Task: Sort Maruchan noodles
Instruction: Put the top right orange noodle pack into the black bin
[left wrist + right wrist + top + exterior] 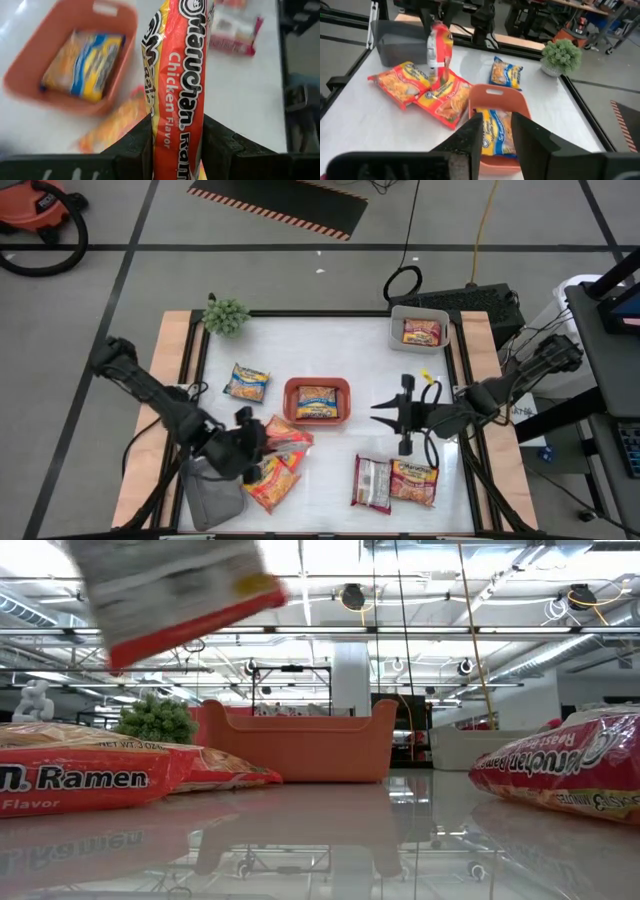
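Note:
My left gripper (258, 442) (177, 125) is near the table's near left and is shut on an orange Maruchan chicken packet (287, 435) (439, 47), which shows high in the low view (175, 585). More orange packets (270, 480) lie flat under it. A blue-yellow packet (317, 402) lies in the red tray (290, 412). Another blue-yellow one (247, 383) lies flat on the table. A red-pink packet (422, 332) lies in the white tray (398, 318). Two packets (395, 482) lie flat near the near edge. My right gripper (375, 412) (496, 125) hovers open right of the red tray. My left gripper pinches the orange packet between its two fingers (137, 150), one on each flat face, at the packet's end (177, 145) nearest the wrist. The fingers come from the table's left. The packet stands on edge, reaches forward past the fingertips, and is lifted clear of the table.
A grey tray (212, 492) sits at the near left corner, beside my left arm. A small green plant (226, 315) stands at the far left corner. Bare white tabletop (340, 350) lies between the trays and along the far side.

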Action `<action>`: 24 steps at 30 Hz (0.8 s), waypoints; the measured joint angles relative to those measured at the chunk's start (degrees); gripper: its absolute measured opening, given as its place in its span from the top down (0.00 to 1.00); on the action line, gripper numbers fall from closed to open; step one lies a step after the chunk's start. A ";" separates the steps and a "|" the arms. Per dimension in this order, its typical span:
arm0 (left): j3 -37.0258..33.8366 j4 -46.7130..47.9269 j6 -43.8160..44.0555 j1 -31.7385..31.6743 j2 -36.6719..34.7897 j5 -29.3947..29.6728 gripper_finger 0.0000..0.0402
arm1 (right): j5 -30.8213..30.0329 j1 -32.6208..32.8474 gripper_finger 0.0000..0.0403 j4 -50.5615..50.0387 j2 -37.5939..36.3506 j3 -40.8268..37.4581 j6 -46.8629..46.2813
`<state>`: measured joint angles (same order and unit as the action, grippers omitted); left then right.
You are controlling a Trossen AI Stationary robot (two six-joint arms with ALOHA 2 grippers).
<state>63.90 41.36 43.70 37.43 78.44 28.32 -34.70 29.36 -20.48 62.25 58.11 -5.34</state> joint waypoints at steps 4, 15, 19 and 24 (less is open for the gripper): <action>0.00 9.15 7.04 2.76 -2.11 -1.11 0.69 | 0.13 -0.05 0.78 0.05 -0.65 -1.23 1.00; 0.76 25.46 20.00 7.76 -3.55 -16.29 0.69 | 0.26 -0.15 0.85 0.89 -0.65 -2.72 4.06; 2.77 28.97 23.72 9.41 -3.55 -17.55 0.69 | 0.26 -0.15 0.87 1.36 -0.65 -2.74 2.90; 5.27 31.87 27.59 11.81 -3.55 -17.79 0.69 | 0.35 -0.15 0.90 2.03 -0.41 -2.74 2.91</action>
<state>69.17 73.23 71.29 49.24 74.89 10.52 -34.35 29.21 -18.44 61.84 55.37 -2.44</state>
